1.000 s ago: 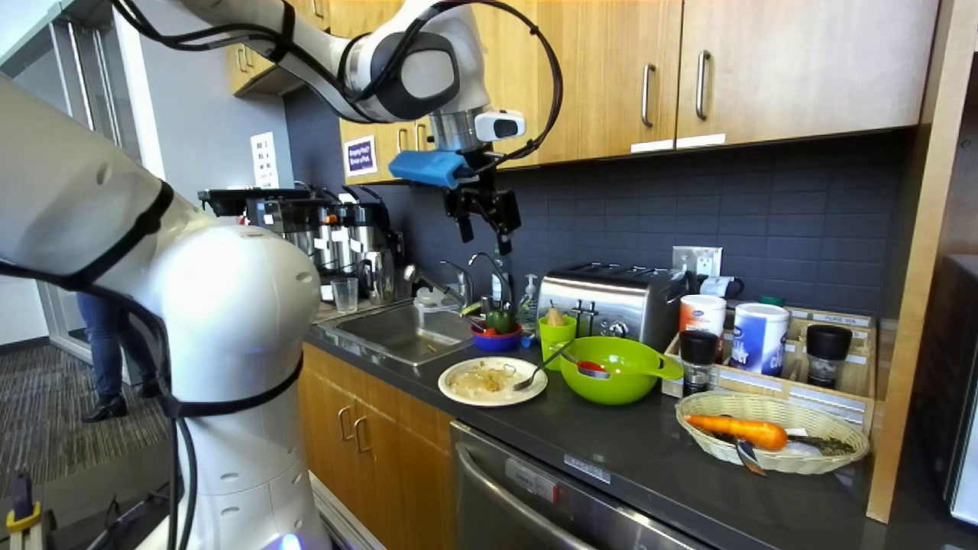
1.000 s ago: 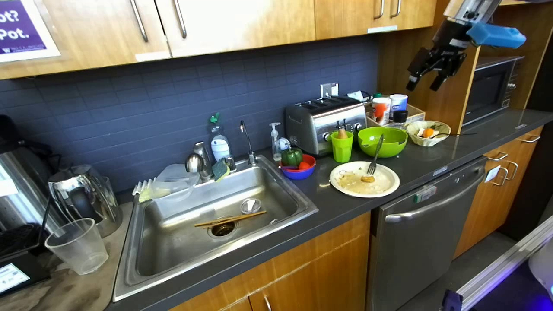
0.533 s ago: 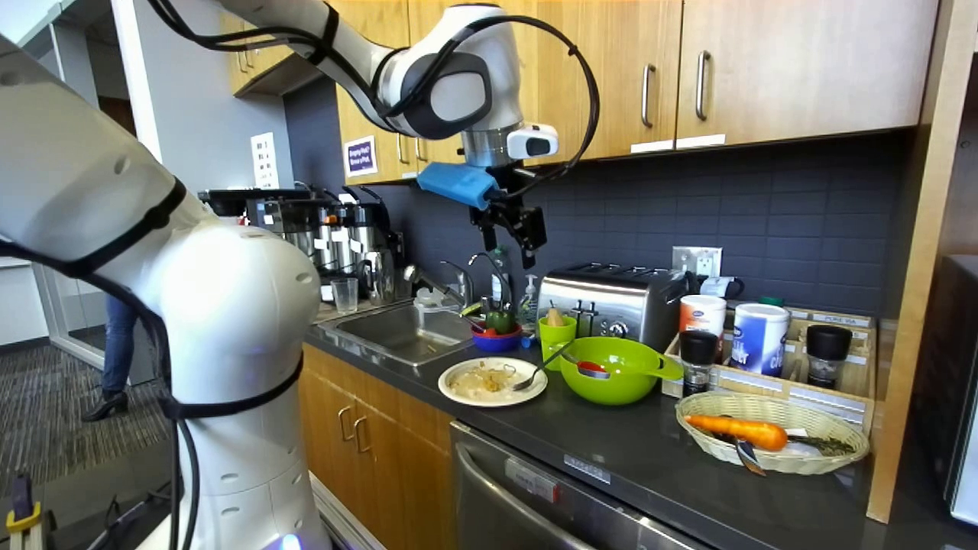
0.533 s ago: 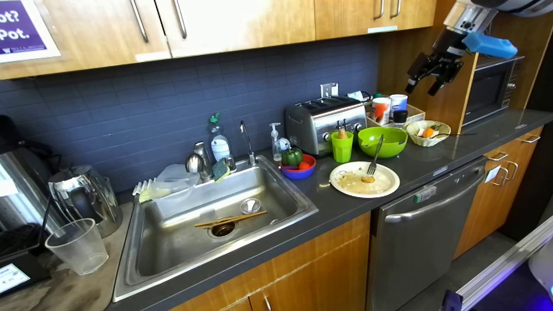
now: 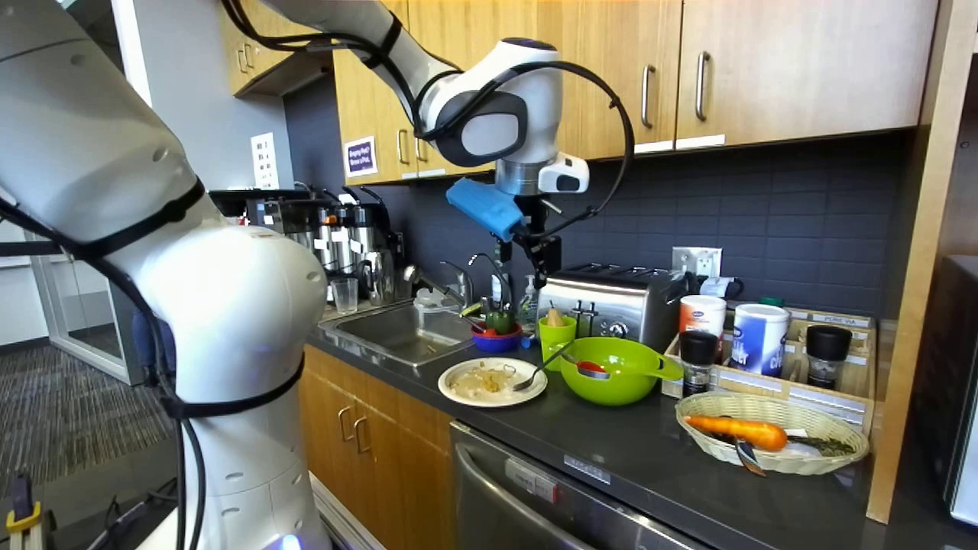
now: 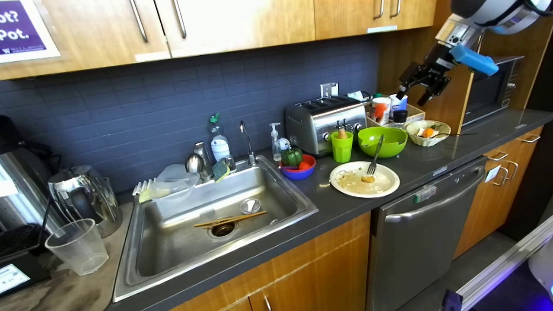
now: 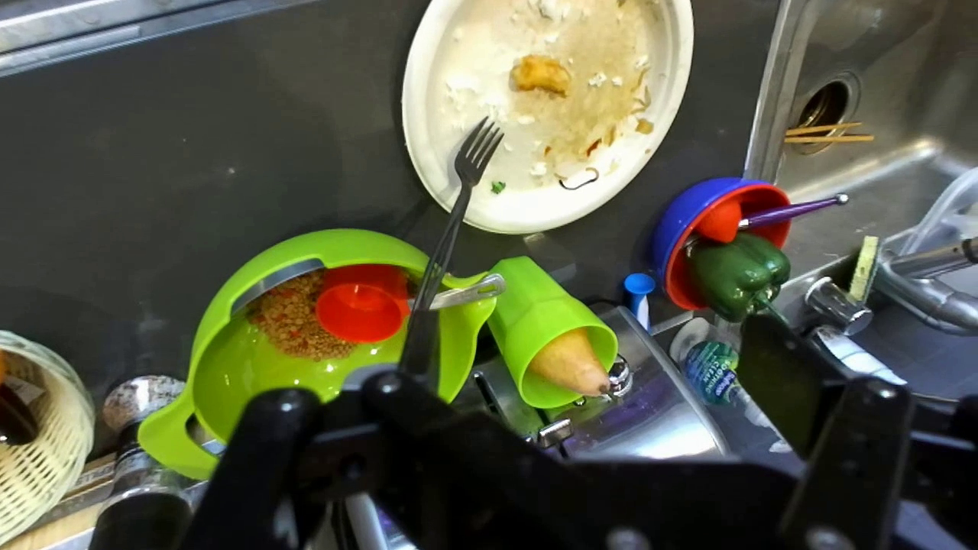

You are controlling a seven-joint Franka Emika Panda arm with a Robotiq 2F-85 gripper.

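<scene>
My gripper hangs in the air, higher than the counter objects, in both exterior views. It is open, holds nothing and touches nothing. In the wrist view its dark fingers stand wide apart, with a lime-green cup and its pear seen in the gap. Left of the cup sits a green bowl holding grainy food and a red scoop. A dark fork leans from a food-smeared white plate to the bowl. A green pepper lies in nested blue and red bowls.
Behind the cup stands a steel toaster. The sink has chopsticks in it and a thin tap behind. A woven basket bears a carrot. Upper cabinets overhang the counter.
The arm has come down toward the counter, with the gripper moving lower in both exterior views. The gripper has stayed open. The objects on the counter have not moved.
</scene>
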